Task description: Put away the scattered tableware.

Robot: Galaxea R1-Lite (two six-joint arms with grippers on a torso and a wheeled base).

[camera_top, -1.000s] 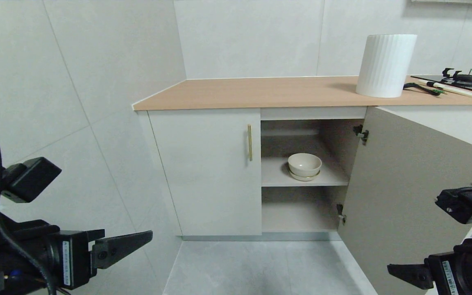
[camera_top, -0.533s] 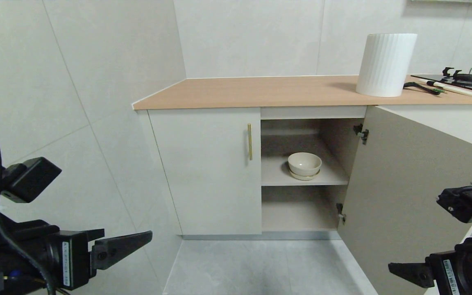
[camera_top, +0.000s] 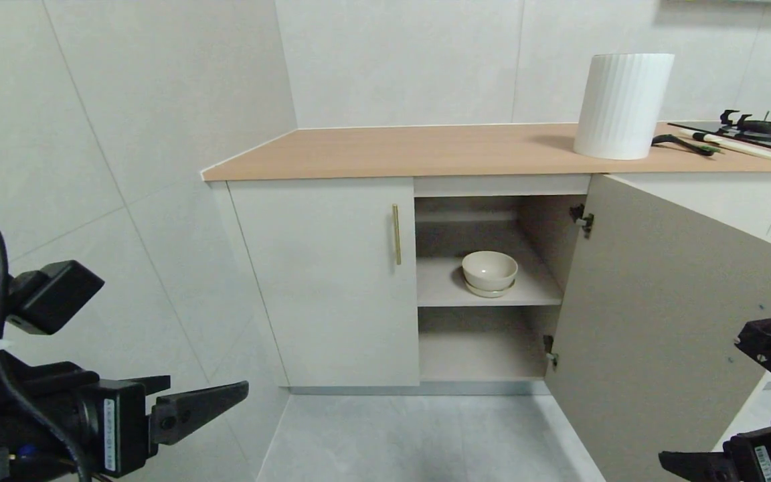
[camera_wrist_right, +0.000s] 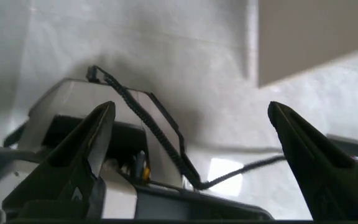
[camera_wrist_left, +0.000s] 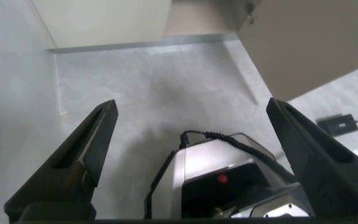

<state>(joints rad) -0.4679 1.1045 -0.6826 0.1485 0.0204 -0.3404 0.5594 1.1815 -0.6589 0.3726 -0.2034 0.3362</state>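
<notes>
The open cabinet door (camera_top: 653, 321) is cut off at the head view's lower edge and screens what lies behind it. Over the floor (camera_wrist_left: 166, 62), your wrist views show the left gripper (camera_wrist_left: 191, 118) and right gripper (camera_wrist_right: 191, 115) both spread wide, holding nothing. On the middle shelf (camera_top: 439, 289) the bowl (camera_top: 489, 269) sits on a plate (camera_top: 489, 292), hiding most of it.

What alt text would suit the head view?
A cream ceramic bowl sits on a matching plate on the upper shelf of an open grey cabinet, beneath a wooden countertop holding a white ribbed cylinder. The black left gripper and right gripper hang open in front.
</notes>
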